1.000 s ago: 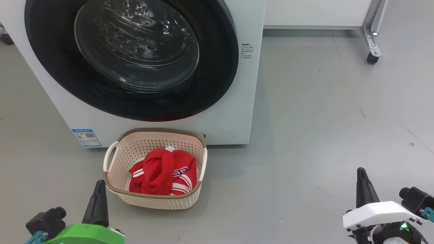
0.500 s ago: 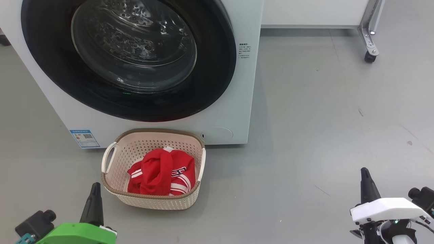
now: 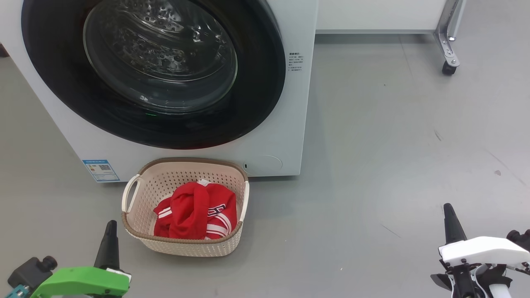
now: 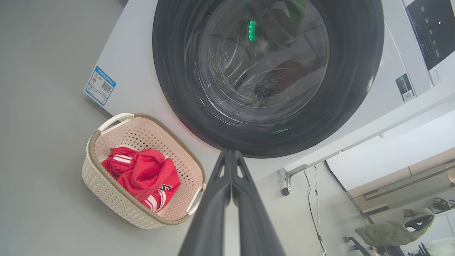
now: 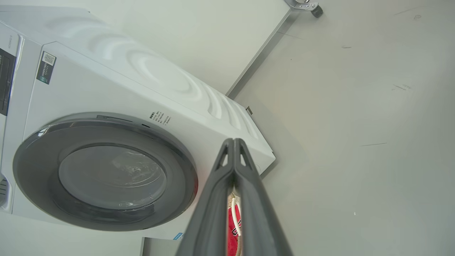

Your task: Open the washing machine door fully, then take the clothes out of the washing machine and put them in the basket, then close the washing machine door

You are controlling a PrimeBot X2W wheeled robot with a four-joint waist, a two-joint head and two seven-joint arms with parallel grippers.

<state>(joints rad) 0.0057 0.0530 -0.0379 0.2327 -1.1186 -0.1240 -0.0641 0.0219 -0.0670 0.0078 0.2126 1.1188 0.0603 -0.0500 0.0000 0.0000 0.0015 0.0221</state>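
Head: washing machine door [image 3: 159,66] shut, upper left; clothes [image 3: 194,211] in basket [image 3: 188,247], lower centre; blue sticker [image 3: 100,170] text unreadable. Left wrist: left gripper [image 4: 231,153] fingers together; control panel [image 4: 432,28] upper right. Right wrist: right gripper [image 5: 234,141] together; washing machine [image 5: 160,81] side wall visible.

text: none legible | washing machine [image 3: 296,124] blue sticker [image 3: 100,170]: too small
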